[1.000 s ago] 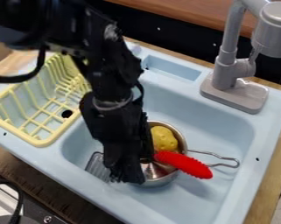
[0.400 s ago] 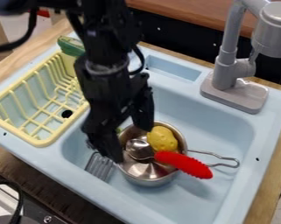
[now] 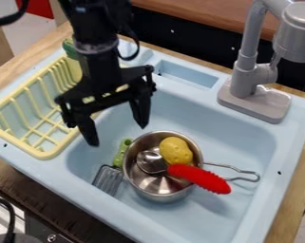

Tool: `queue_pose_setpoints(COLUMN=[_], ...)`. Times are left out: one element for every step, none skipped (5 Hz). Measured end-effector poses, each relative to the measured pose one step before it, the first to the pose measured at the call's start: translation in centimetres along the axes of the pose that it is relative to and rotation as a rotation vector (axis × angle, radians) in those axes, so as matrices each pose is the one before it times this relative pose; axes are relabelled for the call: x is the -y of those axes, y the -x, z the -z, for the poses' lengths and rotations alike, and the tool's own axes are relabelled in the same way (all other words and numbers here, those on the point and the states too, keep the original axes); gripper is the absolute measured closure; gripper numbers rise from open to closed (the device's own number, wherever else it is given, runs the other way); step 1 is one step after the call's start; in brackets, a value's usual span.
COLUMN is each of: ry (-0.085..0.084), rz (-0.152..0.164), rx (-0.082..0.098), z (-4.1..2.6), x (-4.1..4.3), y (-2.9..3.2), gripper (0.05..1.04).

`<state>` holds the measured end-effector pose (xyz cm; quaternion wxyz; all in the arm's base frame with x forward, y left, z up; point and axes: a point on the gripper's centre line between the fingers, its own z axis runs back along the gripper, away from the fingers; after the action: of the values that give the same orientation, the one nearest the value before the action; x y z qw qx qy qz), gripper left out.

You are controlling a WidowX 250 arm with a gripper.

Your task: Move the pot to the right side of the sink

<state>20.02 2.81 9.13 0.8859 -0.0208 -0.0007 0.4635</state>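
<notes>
Wood point(image 3: 297, 161) framed the pale blue sink point(image 3: 59, 174), where the metal pot point(image 3: 134, 180) stood in the basin with a red-handled spoon point(image 3: 150, 162) and a yellow lump point(image 3: 176, 150) inside. Beyond it, the gripper point(image 3: 116, 134) hung with jaws spread, and a gray faucet point(image 3: 246, 71) rose farther back.

Lit brightly and fairly evenly across the pale sink point(image 3: 293, 137), apparently from above with diffuse light. Noted a faint, soft-edged shadow on the basin floor, just below the red handle point(image 3: 199, 178). Recorded crisp glints inside the metal pot point(image 3: 156, 186) and on the spoon bowl point(image 3: 150, 161). Shaded gently down the grey faucet point(image 3: 243, 71), brighter on top. Sunk to near-black on the robot arm point(image 3: 99, 59) and rear panel point(image 3: 174, 31), with surface detail mostly lost.
</notes>
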Motion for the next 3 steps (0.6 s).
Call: queue_pose_setpoints(ry=[-0.0413,-0.0412,-0.059], rz=[0.2452,0.2418,0.1178], rx=[0.071,0.0416,0.0715], z=[-0.304,0.062,0.522], x=[-0.747,0.842,1.9], y=[-1.551,-1.757,-1.07], gripper=[0.084,0.084,0.084])
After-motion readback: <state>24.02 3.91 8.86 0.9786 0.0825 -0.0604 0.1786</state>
